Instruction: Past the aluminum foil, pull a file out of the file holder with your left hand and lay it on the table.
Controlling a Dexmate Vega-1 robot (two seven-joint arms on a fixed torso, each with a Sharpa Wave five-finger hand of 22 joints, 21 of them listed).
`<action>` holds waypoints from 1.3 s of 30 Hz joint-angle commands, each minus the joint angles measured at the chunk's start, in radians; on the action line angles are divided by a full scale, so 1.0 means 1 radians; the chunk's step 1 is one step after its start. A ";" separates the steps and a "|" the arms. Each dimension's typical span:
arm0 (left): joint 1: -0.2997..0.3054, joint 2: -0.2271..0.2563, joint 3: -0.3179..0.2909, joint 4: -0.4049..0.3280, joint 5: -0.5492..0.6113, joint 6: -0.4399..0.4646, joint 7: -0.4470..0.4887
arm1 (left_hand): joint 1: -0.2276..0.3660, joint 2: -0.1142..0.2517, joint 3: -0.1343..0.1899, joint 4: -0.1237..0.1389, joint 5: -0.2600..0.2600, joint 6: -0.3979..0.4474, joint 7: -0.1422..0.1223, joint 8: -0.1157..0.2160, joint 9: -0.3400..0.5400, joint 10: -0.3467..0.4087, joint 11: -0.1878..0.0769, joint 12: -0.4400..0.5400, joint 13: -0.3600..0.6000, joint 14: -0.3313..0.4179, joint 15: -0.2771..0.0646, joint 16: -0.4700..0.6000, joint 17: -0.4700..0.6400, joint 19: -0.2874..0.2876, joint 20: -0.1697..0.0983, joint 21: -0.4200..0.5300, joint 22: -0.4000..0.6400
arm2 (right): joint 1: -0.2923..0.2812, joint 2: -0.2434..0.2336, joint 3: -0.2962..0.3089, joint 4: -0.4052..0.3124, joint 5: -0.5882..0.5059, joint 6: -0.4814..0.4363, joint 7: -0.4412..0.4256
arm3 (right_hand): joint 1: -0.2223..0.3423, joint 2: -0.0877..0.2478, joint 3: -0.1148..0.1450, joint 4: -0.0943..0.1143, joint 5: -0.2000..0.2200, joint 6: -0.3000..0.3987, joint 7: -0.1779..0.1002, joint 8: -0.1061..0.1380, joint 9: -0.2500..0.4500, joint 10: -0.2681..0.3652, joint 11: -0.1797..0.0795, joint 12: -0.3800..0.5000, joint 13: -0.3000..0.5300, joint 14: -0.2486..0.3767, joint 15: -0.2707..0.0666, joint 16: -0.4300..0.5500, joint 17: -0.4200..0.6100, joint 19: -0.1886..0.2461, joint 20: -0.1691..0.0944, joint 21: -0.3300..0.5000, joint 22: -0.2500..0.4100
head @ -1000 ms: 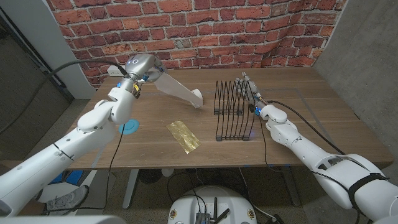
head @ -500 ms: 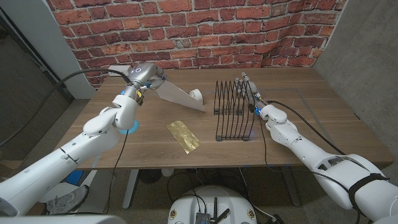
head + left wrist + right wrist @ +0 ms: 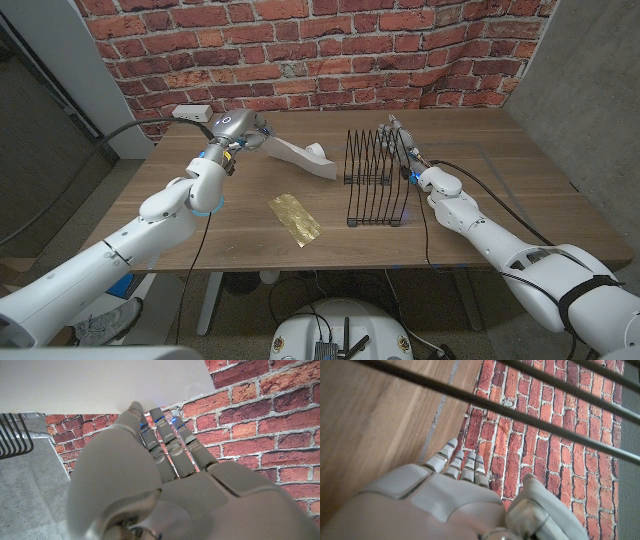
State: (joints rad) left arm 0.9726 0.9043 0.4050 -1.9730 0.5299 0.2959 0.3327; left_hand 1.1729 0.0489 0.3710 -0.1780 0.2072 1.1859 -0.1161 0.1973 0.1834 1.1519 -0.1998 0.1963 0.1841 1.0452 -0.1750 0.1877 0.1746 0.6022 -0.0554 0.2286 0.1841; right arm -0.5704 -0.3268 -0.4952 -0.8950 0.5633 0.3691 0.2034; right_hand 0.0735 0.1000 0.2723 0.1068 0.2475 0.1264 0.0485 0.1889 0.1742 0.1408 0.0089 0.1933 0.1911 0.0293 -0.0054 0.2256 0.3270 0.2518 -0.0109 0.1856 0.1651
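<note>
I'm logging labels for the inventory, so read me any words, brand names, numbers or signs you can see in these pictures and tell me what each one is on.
No readable text in any view.
The white file in the left hand: blank, no print showing.
The blue round mark on the table: too small to tell whether it carries any writing.
The foil, the black wire file holder and the right hand: no lettering visible.

wooden table, aluminum foil, file holder

Foil left of file holder
</note>
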 commanded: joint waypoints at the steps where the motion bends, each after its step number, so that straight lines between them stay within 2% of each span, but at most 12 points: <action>1: 0.043 0.026 -0.030 -0.052 -0.081 0.036 -0.050 | 0.010 -0.001 -0.005 0.001 0.003 0.002 0.002 -0.002 0.004 0.011 -0.001 0.003 0.003 0.010 -0.065 -0.001 0.001 -0.001 -0.167 -0.004 0.001 | -0.004 0.001 0.002 -0.004 0.000 0.008 -0.005 | -0.005 0.036 0.010 0.000 -0.003 0.007 -0.001 0.003 0.005 0.002 -0.001 0.002 0.001 0.002 0.003 0.004 0.003 0.012 0.004 0.006 0.004; 11: 0.140 0.084 -0.126 -0.140 -0.187 0.098 -0.085 | 0.009 0.000 -0.005 0.002 0.003 -0.002 0.002 -0.004 0.004 0.010 -0.001 0.003 0.003 0.006 -0.064 -0.003 0.001 -0.001 -0.168 -0.007 0.002 | -0.021 -0.007 0.005 -0.036 -0.001 0.004 -0.021 | -0.007 0.035 0.011 0.000 -0.003 0.007 -0.001 0.003 0.005 0.002 -0.001 0.002 0.001 0.001 0.003 0.003 0.003 0.013 0.007 0.006 0.004; 18: 0.172 0.110 -0.158 -0.165 -0.223 0.114 -0.088 | 0.008 0.001 -0.005 0.003 0.004 -0.005 0.001 -0.004 0.004 0.007 -0.001 0.002 0.003 0.004 -0.064 -0.004 0.000 0.001 -0.167 -0.008 0.003 | -0.012 0.002 0.000 -0.022 -0.003 0.011 -0.014 | -0.007 0.035 0.012 0.000 -0.003 0.008 -0.001 0.003 0.005 0.002 -0.001 0.002 0.001 0.002 0.003 0.004 0.003 0.013 0.007 0.006 0.004; 27: 0.179 0.136 -0.166 -0.177 -0.270 0.132 -0.121 | 0.006 0.002 -0.006 0.003 0.004 -0.006 -0.001 -0.004 0.004 0.007 -0.001 0.002 0.003 0.004 -0.065 -0.003 0.001 0.004 -0.166 -0.008 0.003 | -0.003 0.014 -0.003 -0.001 -0.003 0.017 -0.008 | -0.008 0.035 0.012 0.000 -0.003 0.010 -0.001 0.004 0.005 0.003 0.000 0.002 0.001 0.002 0.003 0.004 0.004 0.013 0.008 0.006 0.004; 39: 0.150 0.172 -0.129 -0.169 -0.323 0.152 -0.185 | 0.003 0.002 -0.007 0.003 0.005 -0.009 -0.002 -0.004 0.005 0.004 -0.001 0.001 0.002 0.005 -0.064 -0.003 0.001 0.007 -0.166 -0.009 0.003 | -0.013 0.015 -0.003 -0.009 -0.002 0.013 -0.017 | -0.009 0.036 0.015 0.000 -0.003 0.011 0.000 0.004 0.005 0.003 0.000 0.002 0.001 0.002 0.003 0.004 0.004 0.014 0.009 0.006 0.004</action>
State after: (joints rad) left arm 1.1366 1.0451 0.2549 -2.1397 0.2555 0.4281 0.1941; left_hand 1.1729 0.0488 0.3656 -0.1725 0.2071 1.1786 -0.1162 0.1973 0.1834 1.1518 -0.1997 0.1954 0.1837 1.0451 -0.1751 0.1877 0.1721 0.6025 -0.0553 0.2208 0.1839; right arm -0.5766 -0.3137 -0.4972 -0.8989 0.5614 0.3852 0.1929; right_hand 0.0725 0.0988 0.2802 0.1068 0.2475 0.1264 0.0485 0.1889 0.1742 0.1408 0.0089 0.1933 0.1911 0.0293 -0.0054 0.2254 0.3270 0.2572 -0.0055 0.1856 0.1650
